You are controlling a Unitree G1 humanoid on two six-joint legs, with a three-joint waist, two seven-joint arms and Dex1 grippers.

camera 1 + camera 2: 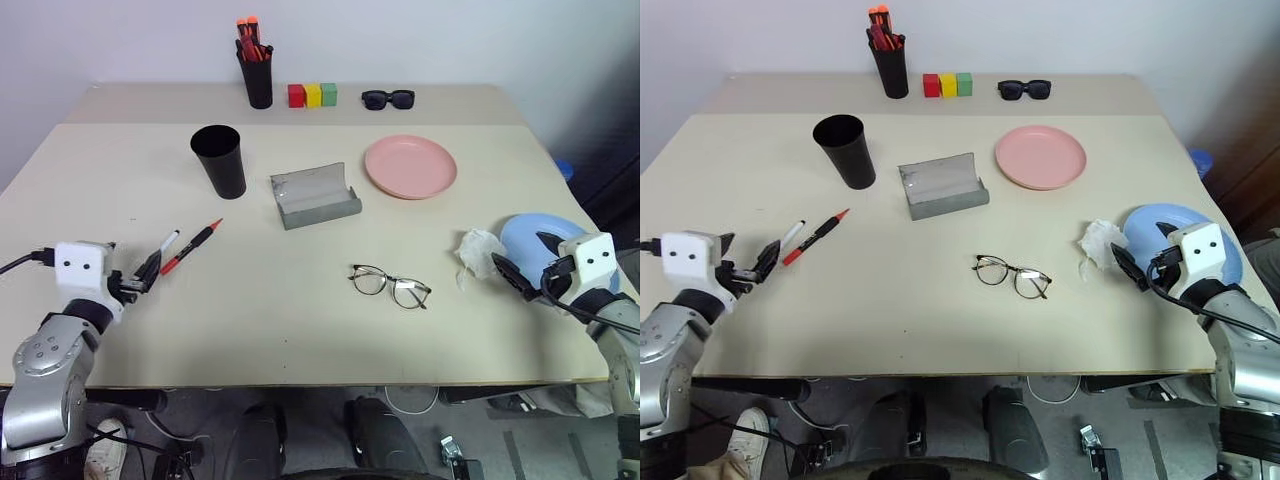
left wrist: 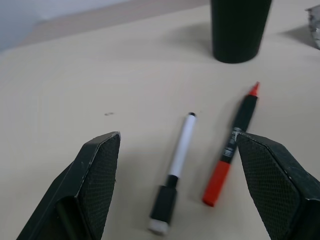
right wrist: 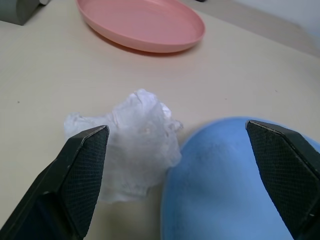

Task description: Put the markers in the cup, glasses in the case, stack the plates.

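The left gripper (image 1: 150,268) hovers low over the near left part of the table (image 1: 300,330), pointing forward, with its two black fingers (image 2: 97,175) spread wide and nothing between them. Just ahead of it lie the two markers, side by side and slightly apart: the white marker (image 2: 176,170) with its black cap toward the gripper, and the red marker (image 2: 231,145) beside it, its tip pointing toward the cup (image 1: 219,160). The cup stands upright farther back, mouth up, apart from the markers.

The right gripper (image 1: 520,262) is at the near right edge of the table, also pointing forward and released, jaws wide apart and holding nothing. It hangs over the near edge of the blue plate (image 3: 235,190). A crumpled white tissue (image 3: 135,145) lies against the left rim of this plate, in front of the left finger of the gripper. The pink plate (image 1: 410,166) sits farther back, well apart from the blue one.

In the middle of the table the grey case (image 1: 314,197) lies open. The glasses (image 1: 390,285) lie nearer to the robot, folded, apart from the case.

At the far side stand a pen holder (image 1: 256,70) with red-orange markers, three small blocks (image 1: 312,95) in red, yellow and green touching in a row, and black sunglasses (image 1: 388,98).
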